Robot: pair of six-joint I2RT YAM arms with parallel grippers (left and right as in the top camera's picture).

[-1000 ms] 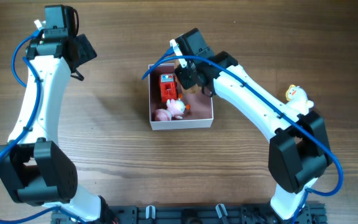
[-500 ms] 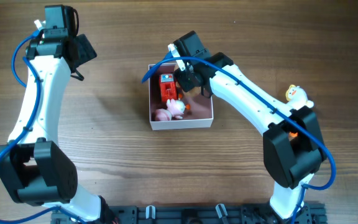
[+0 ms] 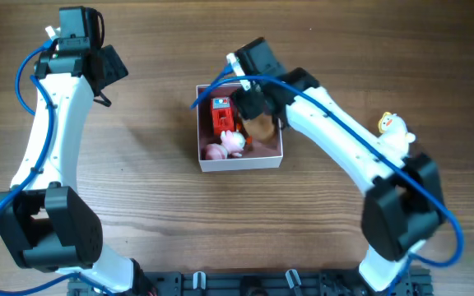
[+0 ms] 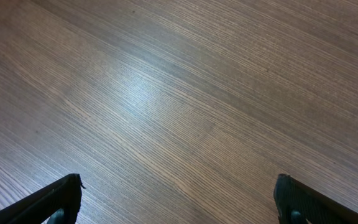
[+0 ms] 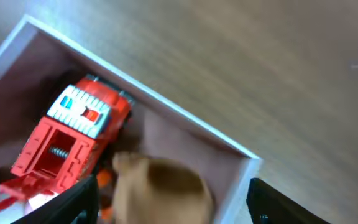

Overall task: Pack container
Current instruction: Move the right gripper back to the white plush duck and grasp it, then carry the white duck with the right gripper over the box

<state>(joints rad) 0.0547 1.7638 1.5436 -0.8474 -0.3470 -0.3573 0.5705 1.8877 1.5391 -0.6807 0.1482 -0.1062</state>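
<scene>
The container (image 3: 241, 162) sits mid-table, white outside and pink inside. In it lie a red toy truck (image 3: 221, 115), a pink pig toy (image 3: 230, 143) and a brown toy (image 3: 260, 126). My right gripper (image 3: 250, 104) hovers over the box's far right part. In the right wrist view the right gripper (image 5: 173, 205) is open, and the blurred brown toy (image 5: 160, 190) lies loose between its fingers, touching neither. The red truck (image 5: 73, 134) lies beside it, inside the container wall (image 5: 185, 121). My left gripper (image 3: 105, 70) is far off at the back left, and in its own view the left gripper (image 4: 179, 186) is open over bare wood.
A white and yellow toy figure (image 3: 393, 125) lies on the table at the right, close beside my right arm. A black rail (image 3: 262, 284) runs along the table's front edge between the two arm bases.
My right gripper has opened over the container. The brown toy, hidden before, now shows inside the box below it. The left arm has not moved.
</scene>
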